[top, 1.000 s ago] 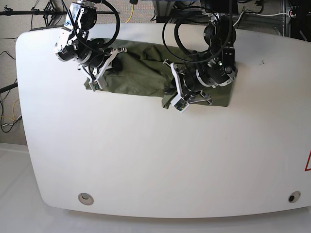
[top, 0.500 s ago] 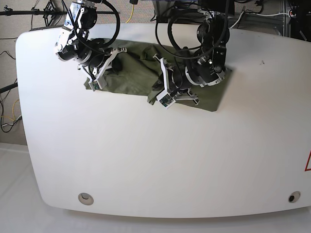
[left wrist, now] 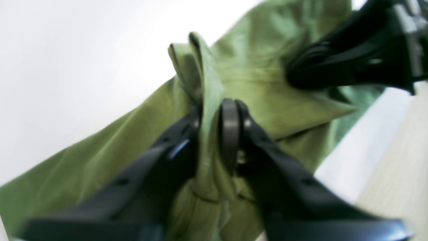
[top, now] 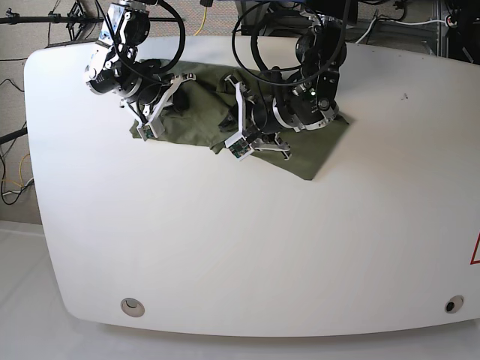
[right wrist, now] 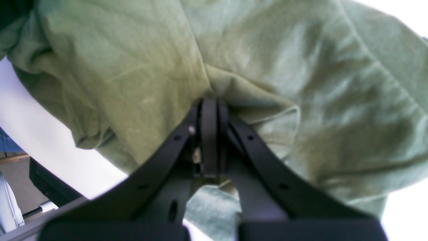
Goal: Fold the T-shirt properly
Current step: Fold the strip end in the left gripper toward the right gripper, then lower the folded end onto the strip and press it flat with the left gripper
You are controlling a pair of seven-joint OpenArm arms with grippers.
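**Pinching a raised ridge of cloth between the two arms**

Lying along the far edge of the white, smooth-topped table [top: 247, 247], the olive-green soft cotton T-shirt [top: 202, 112] is stretching its long axis from side to side, spanning the gap between the two arms. The black left gripper [left wrist: 214, 134] is sitting over the shirt's middle-to-right part in the base view; its fingers [left wrist: 230, 134] are standing slightly apart, with a gathered vertical fold of green cloth passing between them. The fold is rising past the fingertips and is looking loosely held rather than firmly squeezed, though blur is making the contact hard to judge. The black right gripper [right wrist: 210, 140] is sitting at the shirt's other end, its fingers pressed together; the cloth is bunching right at their tips, but whether any cloth is caught between them I cannot tell.

The fabric is looking matte, limp and finely wrinkled, with a stitched hem showing near the right gripper's tips. One corner is lying flat and pointing toward the near side of the table, below the left arm.

The coming move is probably turning on that ridge: it is running straight out from the left fingers, so the left arm is the nearer one for carrying or laying it toward the right arm's end.
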